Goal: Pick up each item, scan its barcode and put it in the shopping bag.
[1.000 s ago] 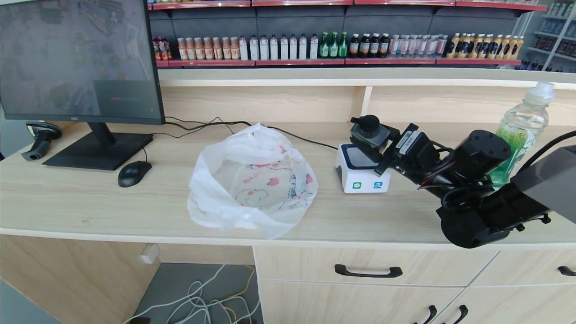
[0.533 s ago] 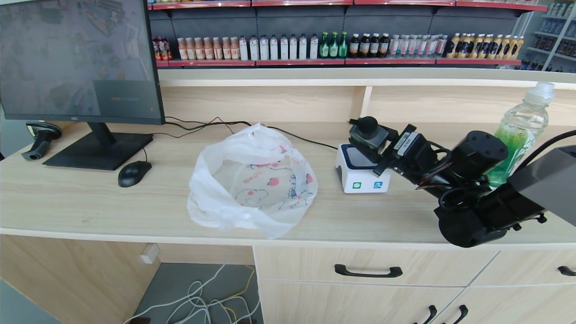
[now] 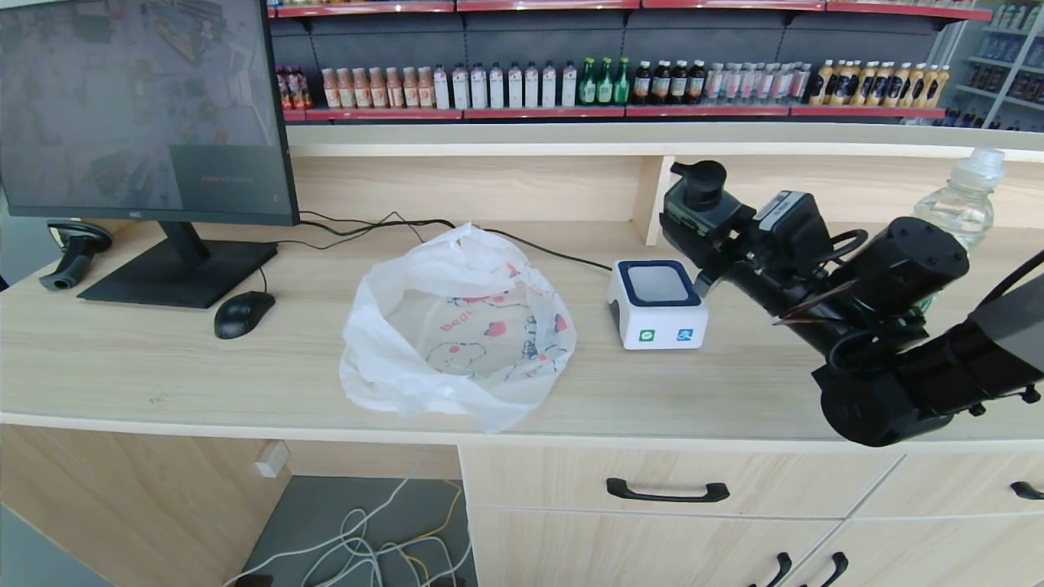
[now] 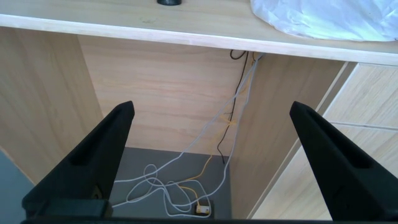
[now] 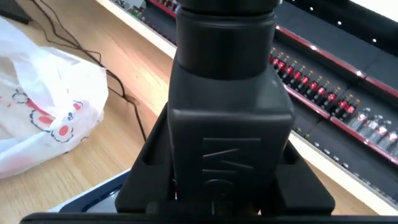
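Observation:
My right gripper [image 3: 724, 235] is shut on a dark grey bottle with a black cap [image 3: 700, 205], held in the air just behind and to the right of the white barcode scanner [image 3: 656, 304]. The same bottle [image 5: 229, 118] stands large and upright in the right wrist view, above the scanner's blue-rimmed top [image 5: 93, 194]. The white shopping bag [image 3: 459, 326] lies open on the counter left of the scanner. A clear green-labelled bottle [image 3: 966, 200] stands at the far right, partly hidden by my right arm. My left gripper [image 4: 211, 168] hangs open below the counter edge.
A monitor [image 3: 139, 106] on its stand, a black mouse [image 3: 242, 314] and a handheld scanner [image 3: 73, 253] occupy the counter's left side. Cables [image 3: 367, 224] run along the back. Drawers with black handles [image 3: 667, 492] sit under the counter; loose wires [image 4: 180, 186] lie on the floor.
My right arm has lifted the dark bottle up and a little right, off the scanner's top, which now shows fully. The bag has not moved.

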You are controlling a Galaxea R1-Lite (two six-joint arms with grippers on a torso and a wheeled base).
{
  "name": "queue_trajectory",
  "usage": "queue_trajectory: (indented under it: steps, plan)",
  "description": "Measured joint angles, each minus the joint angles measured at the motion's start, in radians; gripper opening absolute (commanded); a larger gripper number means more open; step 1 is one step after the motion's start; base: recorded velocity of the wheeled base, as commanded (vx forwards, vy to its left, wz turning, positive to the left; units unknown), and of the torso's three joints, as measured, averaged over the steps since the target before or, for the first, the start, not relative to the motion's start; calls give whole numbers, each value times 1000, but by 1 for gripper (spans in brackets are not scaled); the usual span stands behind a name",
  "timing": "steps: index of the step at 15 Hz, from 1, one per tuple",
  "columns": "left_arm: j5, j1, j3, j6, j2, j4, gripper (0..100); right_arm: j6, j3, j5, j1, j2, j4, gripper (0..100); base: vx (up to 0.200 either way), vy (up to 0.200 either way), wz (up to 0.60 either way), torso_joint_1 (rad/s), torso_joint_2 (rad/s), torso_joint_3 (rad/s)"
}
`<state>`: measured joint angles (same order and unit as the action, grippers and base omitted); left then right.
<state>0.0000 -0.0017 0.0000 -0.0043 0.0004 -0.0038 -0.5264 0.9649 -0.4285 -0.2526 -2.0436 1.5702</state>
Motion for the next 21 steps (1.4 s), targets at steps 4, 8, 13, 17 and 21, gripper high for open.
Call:
queue_trajectory:
  steps: [4, 8, 13, 17, 21]
  plan:
    - [0, 0, 0, 3, 0, 0, 100, 242, -151, 230, -14, 117, -1, 0, 0, 0, 0, 0, 0, 0]
    - [-1, 0, 0, 3, 0, 1, 100, 382, -294, 284, -19, 203, -1, 0, -150, 0, 0, 7, 5, 2]
    - [-2, 1, 0, 3, 0, 0, 100, 400, -356, 296, -23, 246, 0, 0, -40, 0, 0, -1, 0, 0]
    - [-2, 0, 0, 3, 0, 0, 100, 404, -368, 297, -22, 266, 0, 0, 0, 0, 0, 0, 0, 0]
    - [-2, 0, 0, 3, 0, 0, 100, 411, -359, 297, -22, 271, -1, 0, 0, 0, 300, 0, 2, 2]
